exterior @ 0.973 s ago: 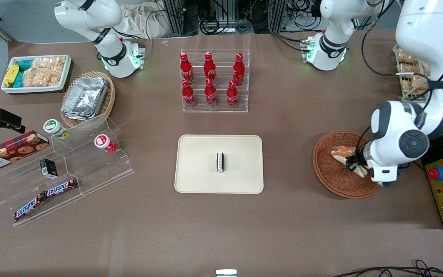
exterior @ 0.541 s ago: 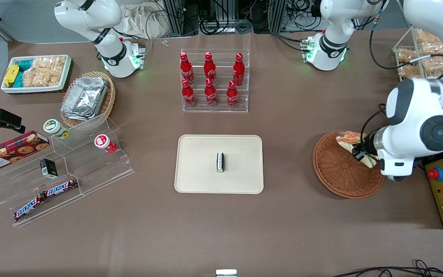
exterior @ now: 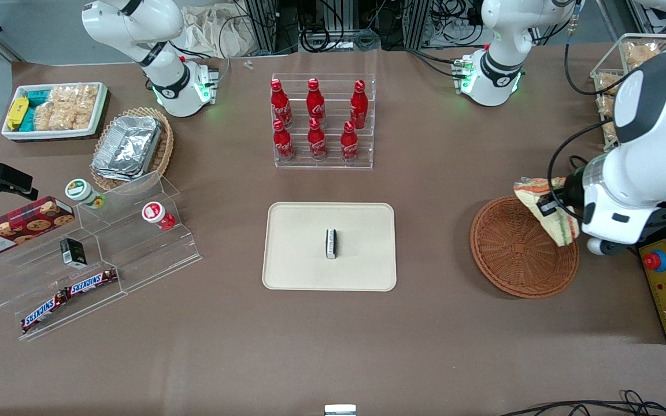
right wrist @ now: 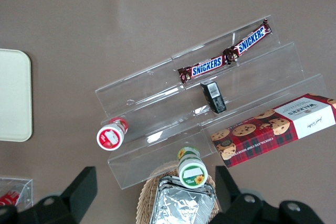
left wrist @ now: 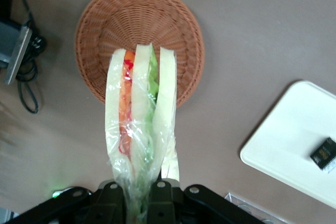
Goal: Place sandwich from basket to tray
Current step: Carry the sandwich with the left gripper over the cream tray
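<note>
Just one sandwich point(left wrist: 140, 124), three pale bread slices with orange and green filling, plastic-wrapped, pinched in the gripper point(left wrist: 140, 195) above one basket point(exterior: 512, 254); one tray point(exterior: 292, 254).

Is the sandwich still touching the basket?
Apart. The left wrist view shows the sandwich, clamped in the gripper, hanging well above the empty basket.

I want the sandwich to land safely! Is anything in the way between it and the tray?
Nothing visible blocks the path. The gripper holds the sandwich lifted above the basket, and only bare table lies between there and the tray. A small black item already sits in the tray's middle, with free space around it.
</note>
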### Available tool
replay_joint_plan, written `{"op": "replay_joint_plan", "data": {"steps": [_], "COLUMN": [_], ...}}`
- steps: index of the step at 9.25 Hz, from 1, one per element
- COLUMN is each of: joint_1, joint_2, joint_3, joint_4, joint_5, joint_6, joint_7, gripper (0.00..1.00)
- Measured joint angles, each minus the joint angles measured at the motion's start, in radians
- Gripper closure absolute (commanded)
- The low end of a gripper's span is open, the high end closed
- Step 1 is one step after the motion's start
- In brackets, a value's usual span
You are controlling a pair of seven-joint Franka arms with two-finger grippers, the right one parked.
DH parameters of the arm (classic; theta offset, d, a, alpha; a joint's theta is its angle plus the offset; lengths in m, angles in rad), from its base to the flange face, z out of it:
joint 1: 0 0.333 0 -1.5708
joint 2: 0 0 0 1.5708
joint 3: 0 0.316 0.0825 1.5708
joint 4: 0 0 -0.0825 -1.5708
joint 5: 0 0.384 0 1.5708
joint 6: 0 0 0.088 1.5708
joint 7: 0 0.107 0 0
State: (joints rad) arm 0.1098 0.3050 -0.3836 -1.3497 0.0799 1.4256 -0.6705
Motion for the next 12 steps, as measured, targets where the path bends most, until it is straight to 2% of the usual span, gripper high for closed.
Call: {"op": "replay_joint_plan", "data": {"steps": [3,7,12], "joint_1": [-0.032,-0.201,-0.385], "joint_2": [0.008,0.103,0.341], "joint_3": [-0.081,-0.094,-0.095], "joint_4": [0.003,0.002,-0.006], "joint_5": [-0.006,0.009,0.156], "joint_6": [0.004,0.176,0.405], "joint_7": [0.001,-0.064,-0.166], "gripper": [1.0,1.0,1.0]}}
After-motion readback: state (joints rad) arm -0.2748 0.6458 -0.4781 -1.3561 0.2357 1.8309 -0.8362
